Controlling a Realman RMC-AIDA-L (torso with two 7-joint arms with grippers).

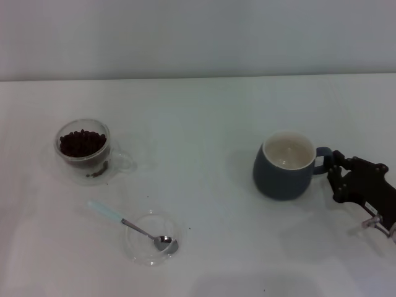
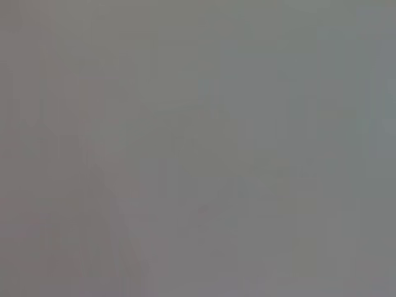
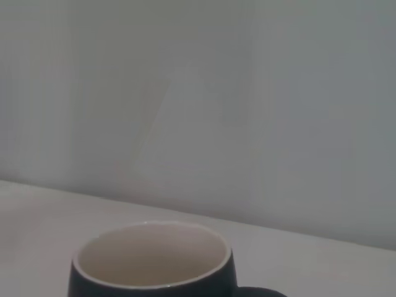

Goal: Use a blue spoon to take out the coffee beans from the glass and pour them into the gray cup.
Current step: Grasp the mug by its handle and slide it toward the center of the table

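Starting from nothing done: we see the gray cup (image 1: 286, 166) empty, our right gripper (image 1: 334, 167) at its handle, grip state unclear. Well left of the cup, the glass (image 1: 83, 148) holds the coffee beans (image 1: 81, 143); the blue spoon (image 1: 133, 226) lies untouched in a clear dish (image 1: 151, 238). Left gripper unseen.

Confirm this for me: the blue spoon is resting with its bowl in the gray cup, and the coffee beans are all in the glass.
Not quite. The blue spoon rests with its bowl in the flat clear dish, not in the gray cup, whose cream inside looks bare in the head view and the right wrist view. The coffee beans do sit in the glass. The right gripper is at the cup's handle.
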